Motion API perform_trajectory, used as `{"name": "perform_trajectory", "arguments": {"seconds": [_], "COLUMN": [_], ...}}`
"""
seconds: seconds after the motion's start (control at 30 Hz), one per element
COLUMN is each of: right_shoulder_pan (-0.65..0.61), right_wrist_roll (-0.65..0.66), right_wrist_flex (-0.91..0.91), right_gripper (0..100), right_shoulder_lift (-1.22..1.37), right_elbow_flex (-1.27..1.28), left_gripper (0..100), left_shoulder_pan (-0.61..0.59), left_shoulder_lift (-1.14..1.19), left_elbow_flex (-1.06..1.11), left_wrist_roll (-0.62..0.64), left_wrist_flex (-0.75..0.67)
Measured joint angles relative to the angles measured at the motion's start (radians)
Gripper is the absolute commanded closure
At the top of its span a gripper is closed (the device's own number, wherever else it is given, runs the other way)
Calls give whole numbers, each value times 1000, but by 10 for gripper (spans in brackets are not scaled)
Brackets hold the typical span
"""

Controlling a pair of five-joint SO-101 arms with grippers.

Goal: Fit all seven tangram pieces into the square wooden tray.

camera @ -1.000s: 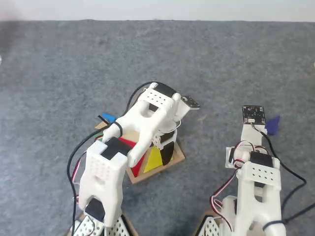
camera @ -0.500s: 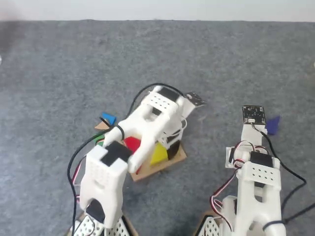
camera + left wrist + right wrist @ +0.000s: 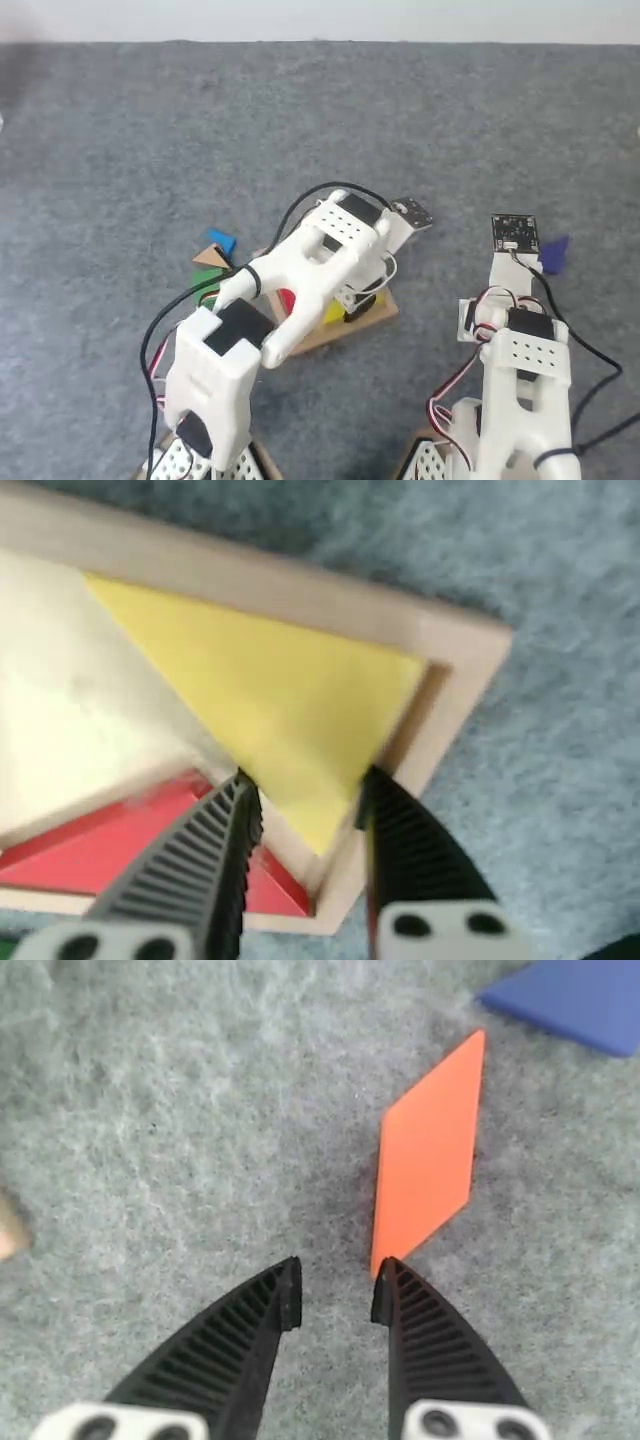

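Left gripper point(image 3: 305, 800) over the square wooden tray point(image 3: 300, 590), right gripper point(image 3: 335, 1295) beside a loose piece.

Nearest, the right gripper hangs half open over the grey carpet point(image 3: 150, 130), one fingertip just beside a corner of the orange parallelogram point(image 3: 428, 1165); a dark blue piece point(image 3: 570, 1000) lies beyond. The left jaws, narrowly open, stand on both sides of one corner of the yellow triangle point(image 3: 270, 710), which lies in the tray corner next to the red piece point(image 3: 110, 830). The pieces look thin, stiff, light and smooth, so I would pinch the parallelogram across its narrow width, on the edges. The wrist views give the fit at the jaws; the high view gives the layout, with a small blue piece point(image 3: 220, 242) beyond the tray.
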Motion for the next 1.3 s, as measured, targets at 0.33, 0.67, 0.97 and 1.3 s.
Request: {"name": "perform_trajectory", "arguments": {"seconds": [0.33, 0.67, 0.97, 1.3], "right_shoulder_pan": [0, 0, 0, 0], "right_wrist_roll": [0, 0, 0, 0], "right_wrist_flex": [0, 0, 0, 0], "right_gripper": [861, 861, 861, 861], "right_shoulder_lift": [0, 0, 0, 0], "right_elbow_flex": [0, 0, 0, 0], "left_gripper": [990, 989, 987, 858], "left_shoulder_pan": [38, -34, -394, -261], "left_shoulder_lift": [-11, -354, -813, -806], "left_elbow_flex": [-3, 0, 129, 509], "left_wrist_roll": [-5, -32, 11, -17], "left_wrist_flex": [-20, -28, -166, -333]}}
